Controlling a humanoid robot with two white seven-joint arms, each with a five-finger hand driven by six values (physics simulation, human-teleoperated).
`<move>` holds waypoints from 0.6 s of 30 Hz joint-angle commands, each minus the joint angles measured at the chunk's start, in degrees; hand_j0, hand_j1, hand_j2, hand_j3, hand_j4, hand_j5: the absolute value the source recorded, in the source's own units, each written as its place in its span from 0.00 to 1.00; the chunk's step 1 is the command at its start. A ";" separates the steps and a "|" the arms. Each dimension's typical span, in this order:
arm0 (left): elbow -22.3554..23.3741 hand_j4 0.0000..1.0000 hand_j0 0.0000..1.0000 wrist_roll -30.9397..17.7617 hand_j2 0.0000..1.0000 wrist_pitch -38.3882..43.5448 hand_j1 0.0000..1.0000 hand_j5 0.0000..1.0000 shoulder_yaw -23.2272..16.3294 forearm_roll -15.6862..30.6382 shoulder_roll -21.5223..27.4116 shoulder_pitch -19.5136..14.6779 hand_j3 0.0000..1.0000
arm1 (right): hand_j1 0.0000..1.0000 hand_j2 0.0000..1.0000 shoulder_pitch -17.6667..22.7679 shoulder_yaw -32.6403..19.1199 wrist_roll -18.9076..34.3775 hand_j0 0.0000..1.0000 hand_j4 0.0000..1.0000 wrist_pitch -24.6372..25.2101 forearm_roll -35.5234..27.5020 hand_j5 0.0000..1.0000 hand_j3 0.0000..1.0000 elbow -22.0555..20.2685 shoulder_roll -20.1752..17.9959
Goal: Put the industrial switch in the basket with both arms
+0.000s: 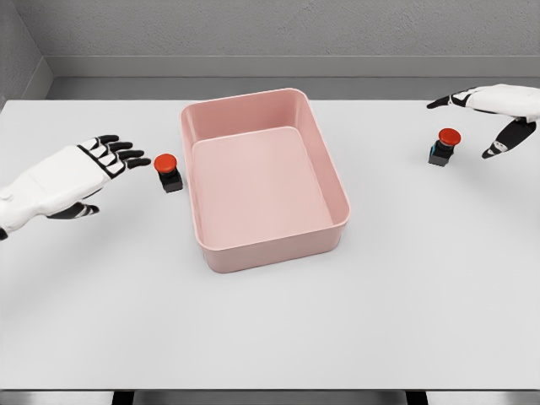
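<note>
Head view: pink basket [263, 245] mid-frame on the desk [270, 329]; left switch [169, 171] just beside its left wall, right switch [444, 146] well apart at upper right. Left hand [80, 173] and right hand [494, 114] both spread, holding nothing, each near its switch. Reach step, I judge; next, each hand must close on its switch.

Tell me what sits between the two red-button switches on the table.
In the head view, the pink basket lies between the left switch and the right switch; it holds nothing, with bare white table either side.

Two red-capped industrial switches, left [168, 171] and right [444, 146], stand upright flanking the empty pink basket [207, 245].
</note>
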 commanded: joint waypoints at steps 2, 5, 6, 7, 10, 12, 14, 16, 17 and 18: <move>0.30 1.00 1.00 -0.08 1.00 0.43 1.00 1.00 0.19 -2.14 -0.31 -0.09 1.00 | 1.00 1.00 -0.09 -0.08 -0.27 1.00 1.00 0.12 -0.27 1.00 1.00 0.17 -0.04; 0.21 1.00 1.00 0.28 1.00 5.96 1.00 1.00 0.28 -0.38 -1.89 -0.09 1.00 | 1.00 1.00 -0.09 0.71 -0.27 1.00 1.00 0.12 -0.27 1.00 1.00 0.43 0.23; 0.21 1.00 1.00 0.28 1.00 6.76 1.00 1.00 0.28 -0.11 -2.07 -0.09 1.00 | 1.00 1.00 -0.18 1.24 -0.27 1.00 1.00 0.12 -0.27 1.00 1.00 0.69 0.31; 0.30 1.00 1.00 0.28 1.00 7.72 1.00 1.00 0.28 0.76 -2.51 -0.18 1.00 | 1.00 1.00 -0.18 1.59 -0.27 1.00 1.00 0.12 -0.18 1.00 1.00 1.75 0.40; 0.56 1.00 1.00 0.19 1.00 10.36 1.00 1.00 0.28 2.79 -4.53 -0.35 1.00 | 1.00 1.00 -0.26 2.65 -0.36 1.00 1.00 0.12 -0.18 1.00 1.00 4.65 0.49; 1.44 1.00 1.00 0.19 1.00 10.36 1.00 1.00 0.11 3.40 -6.64 -0.35 1.00 | 1.00 1.00 -0.26 3.00 -0.36 1.00 1.00 1.81 -0.09 1.00 1.00 5.00 1.37; 1.62 1.00 1.00 0.19 1.00 11.32 1.00 1.00 0.02 3.40 -8.13 -0.44 1.00 | 1.00 1.00 -0.35 3.53 -0.27 1.00 1.00 3.75 -0.01 1.00 1.00 4.91 1.89; 1.70 1.00 1.00 0.10 1.00 13.79 1.00 1.00 -0.51 3.05 -9.10 -0.53 1.00 | 1.00 1.00 -0.53 3.44 -0.44 1.00 1.00 3.92 -0.01 1.00 1.00 5.09 3.30; 1.79 1.00 1.00 0.10 1.00 13.96 1.00 1.00 -0.60 2.79 -9.10 -0.61 1.00 | 1.00 1.00 -0.62 3.44 -0.44 1.00 1.00 4.53 -0.09 1.00 1.00 5.44 4.00; 1.79 1.00 1.00 0.01 1.00 14.75 1.00 1.00 -0.51 2.52 -9.19 -0.70 1.00 | 1.00 1.00 -0.88 3.44 -0.36 1.00 1.00 6.47 -0.01 1.00 1.00 5.44 4.71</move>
